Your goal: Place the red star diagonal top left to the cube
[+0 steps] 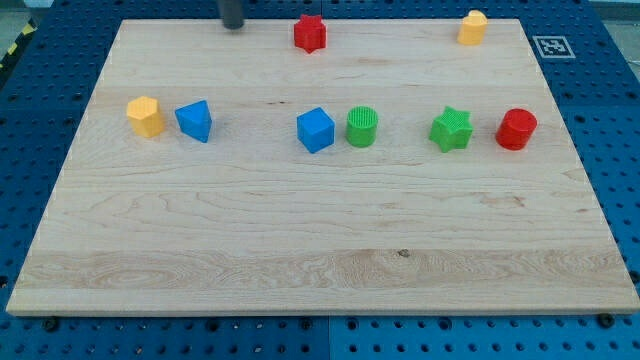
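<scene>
The red star (310, 33) lies near the top edge of the wooden board (320, 250), a little left of centre. The blue cube (315, 129) sits in the middle row, directly below the star and well apart from it. My tip (232, 25) is at the view's top, left of the red star with a gap between them, touching no block.
In the middle row, from the view's left: a yellow hexagonal block (146, 116), a blue triangular block (195, 121), then right of the cube a green cylinder (362, 127), a green star (451, 130) and a red cylinder (517, 129). A yellow block (472, 28) sits top right.
</scene>
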You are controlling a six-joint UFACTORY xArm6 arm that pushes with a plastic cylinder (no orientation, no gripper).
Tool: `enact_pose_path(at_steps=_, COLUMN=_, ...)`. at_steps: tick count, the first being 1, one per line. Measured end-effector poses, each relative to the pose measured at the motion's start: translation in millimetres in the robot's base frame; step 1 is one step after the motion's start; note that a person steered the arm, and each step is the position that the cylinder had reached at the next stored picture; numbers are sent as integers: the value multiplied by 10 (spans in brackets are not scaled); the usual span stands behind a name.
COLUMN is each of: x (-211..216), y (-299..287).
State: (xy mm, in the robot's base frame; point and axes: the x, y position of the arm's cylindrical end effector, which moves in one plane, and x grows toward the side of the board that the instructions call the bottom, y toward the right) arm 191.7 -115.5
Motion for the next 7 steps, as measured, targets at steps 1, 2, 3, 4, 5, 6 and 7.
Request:
enact_pose_path(at_steps=1, x=14, y=755)
enact_pose_path(at_steps=2, x=19, y=1580)
enact_pose_path(at_steps=3, x=54, y=1603)
enact_pose_path(at_steps=4, x=207, y=1503)
enact_pose_path(at_steps=5, x=418, y=1349)
enact_pose_path(at_steps=6, x=450, y=1253)
enact_pose_path(at_steps=7, x=375, y=1239)
